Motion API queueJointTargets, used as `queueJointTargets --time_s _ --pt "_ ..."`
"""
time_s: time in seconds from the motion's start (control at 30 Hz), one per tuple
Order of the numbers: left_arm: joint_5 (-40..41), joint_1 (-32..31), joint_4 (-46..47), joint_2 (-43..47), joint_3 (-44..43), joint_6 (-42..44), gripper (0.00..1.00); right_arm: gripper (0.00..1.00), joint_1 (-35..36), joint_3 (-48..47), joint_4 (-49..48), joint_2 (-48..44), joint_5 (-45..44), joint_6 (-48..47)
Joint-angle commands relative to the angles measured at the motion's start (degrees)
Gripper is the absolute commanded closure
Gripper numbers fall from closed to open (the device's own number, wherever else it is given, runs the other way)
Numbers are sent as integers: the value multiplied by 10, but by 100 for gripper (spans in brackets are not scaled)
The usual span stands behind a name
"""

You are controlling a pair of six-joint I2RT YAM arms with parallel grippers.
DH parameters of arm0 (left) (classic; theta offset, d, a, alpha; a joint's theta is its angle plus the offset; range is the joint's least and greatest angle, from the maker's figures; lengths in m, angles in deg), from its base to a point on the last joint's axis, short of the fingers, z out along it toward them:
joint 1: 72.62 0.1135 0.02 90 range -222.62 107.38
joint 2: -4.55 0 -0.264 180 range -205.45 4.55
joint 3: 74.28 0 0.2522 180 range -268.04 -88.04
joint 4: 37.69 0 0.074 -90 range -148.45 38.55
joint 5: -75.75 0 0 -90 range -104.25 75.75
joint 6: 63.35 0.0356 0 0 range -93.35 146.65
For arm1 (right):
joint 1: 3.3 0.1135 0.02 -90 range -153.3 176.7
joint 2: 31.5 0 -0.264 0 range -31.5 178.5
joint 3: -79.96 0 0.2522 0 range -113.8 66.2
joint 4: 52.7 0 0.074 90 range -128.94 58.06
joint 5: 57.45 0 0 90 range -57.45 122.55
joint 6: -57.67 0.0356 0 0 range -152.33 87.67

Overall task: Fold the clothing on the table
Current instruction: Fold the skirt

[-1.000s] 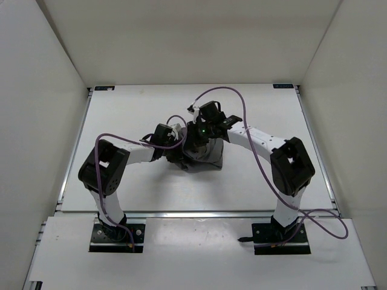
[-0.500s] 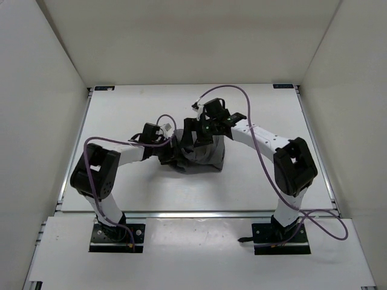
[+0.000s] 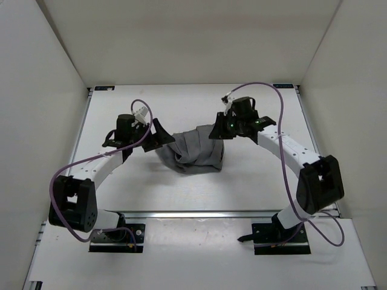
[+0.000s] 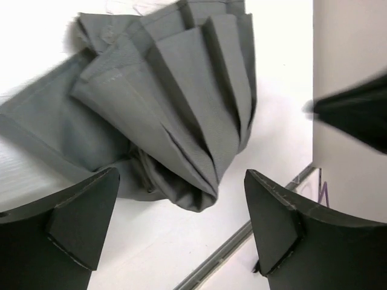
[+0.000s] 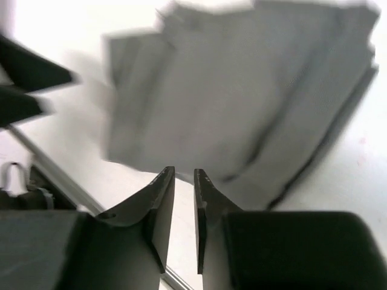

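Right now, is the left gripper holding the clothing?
No, the left gripper stands wide open facing the clothing, with nothing pinched between its fingers.

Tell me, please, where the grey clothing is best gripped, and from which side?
Probably the flat hemmed edge of the clothing, approached low from the left with the open left claw: it lies thin on the table, whereas the middle is bunched into thick pleats.

left gripper [image 3: 161, 136]: drawn back off the clothing [image 3: 195, 151], jaws now wide
right gripper [image 3: 215, 131]: withdrawn too, jaws narrowed to a slit
clothing: uncovered, now ahead of both grippers
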Motion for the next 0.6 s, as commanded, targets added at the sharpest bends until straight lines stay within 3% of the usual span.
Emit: queueJointTargets --time_s 0.0,0.17,0.27,0.47,0.57 --pt "-27 -29 30 10 -12 -22 8 85 17 21 15 45 -20 -29" --pt "-4 -97 129 22 22 -73 20 97 45 34 -31 96 3 -32" --pt "10 -143 164 15 39 -100 30 100 71 29 -46 135 29 -41" --pt "91 -180 146 -13 73 -92 53 100 93 34 -64 157 51 -41" --pt "118 -168 131 -17 103 -87 69 100 68 58 -71 124 43 -42"
